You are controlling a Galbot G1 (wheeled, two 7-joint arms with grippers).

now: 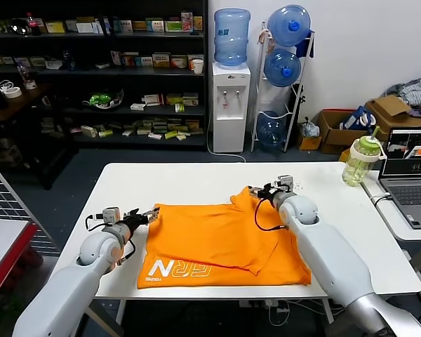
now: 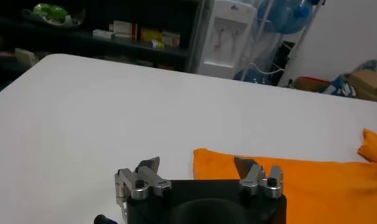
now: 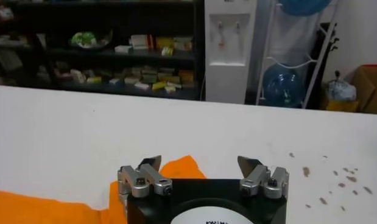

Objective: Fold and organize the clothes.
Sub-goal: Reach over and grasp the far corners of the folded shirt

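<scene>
The bright orange T-shirt (image 1: 221, 242) lies partly folded on the white table (image 1: 196, 179), white lettering showing at its near left edge. My left gripper (image 1: 151, 213) is open at the shirt's far left corner, which shows in the left wrist view (image 2: 285, 176) between the jaws. My right gripper (image 1: 256, 191) is open at the shirt's raised far right corner, an orange peak in the right wrist view (image 3: 182, 167). Neither gripper holds fabric.
A clear green-lidded bottle (image 1: 361, 160) stands at the table's far right corner beside an open laptop (image 1: 410, 175) on a side table. A water dispenser (image 1: 231, 105), bottle rack and shelves stand behind. A red-edged table (image 1: 3, 246) is at the left.
</scene>
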